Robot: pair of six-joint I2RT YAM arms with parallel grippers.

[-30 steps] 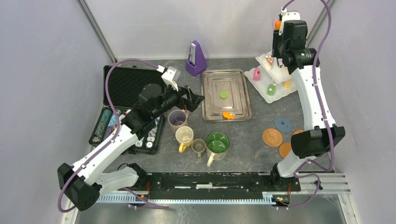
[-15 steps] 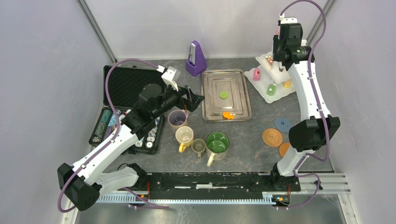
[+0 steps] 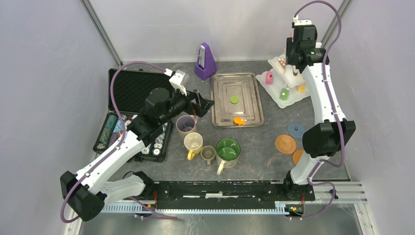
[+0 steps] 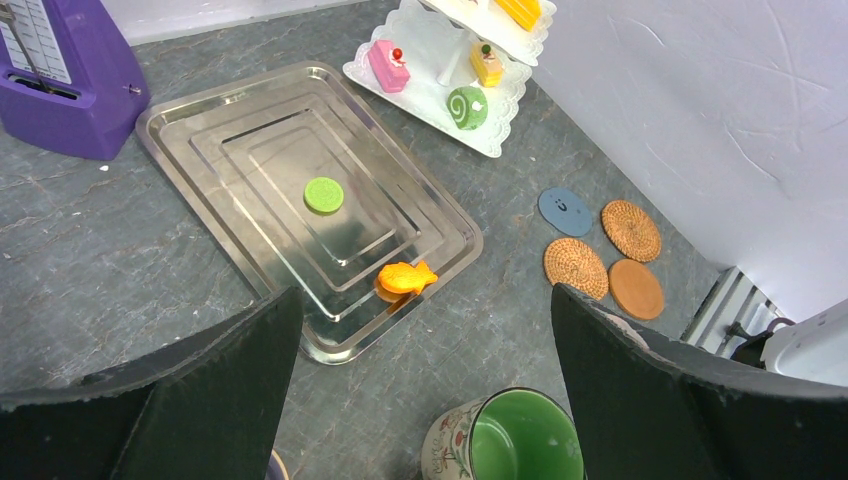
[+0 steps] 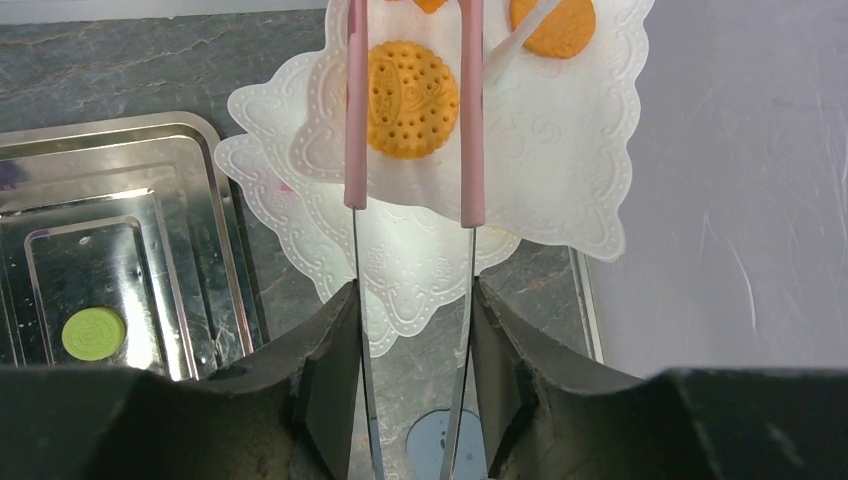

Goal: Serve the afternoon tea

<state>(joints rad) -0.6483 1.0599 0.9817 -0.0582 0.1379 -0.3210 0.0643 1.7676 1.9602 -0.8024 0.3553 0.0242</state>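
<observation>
My right gripper (image 5: 412,370) is shut on metal tongs (image 5: 466,120) with pink tips. The tips stand apart on either side of an orange biscuit (image 5: 412,98), which lies on the top tier of the white stand (image 5: 560,150). From above, that gripper (image 3: 295,67) hangs over the stand (image 3: 289,98). My left gripper (image 4: 425,380) is open and empty above the mugs. The mauve mug is just below it, and it sits near the big green mug. An orange fish pastry (image 4: 405,277) and a green cookie (image 4: 323,194) lie on the steel tray (image 4: 200,120).
A yellow mug (image 3: 193,142) and an olive mug (image 3: 208,153) stand beside the green mug (image 3: 227,150). Cork coasters (image 3: 285,143) and a blue-grey one (image 3: 296,129) lie at the right. A purple metronome (image 3: 206,61) stands at the back, and a black chip case (image 3: 132,88) lies open at the left.
My right wrist has come down over the stand, and its elbow has come in. The left arm has not moved.
</observation>
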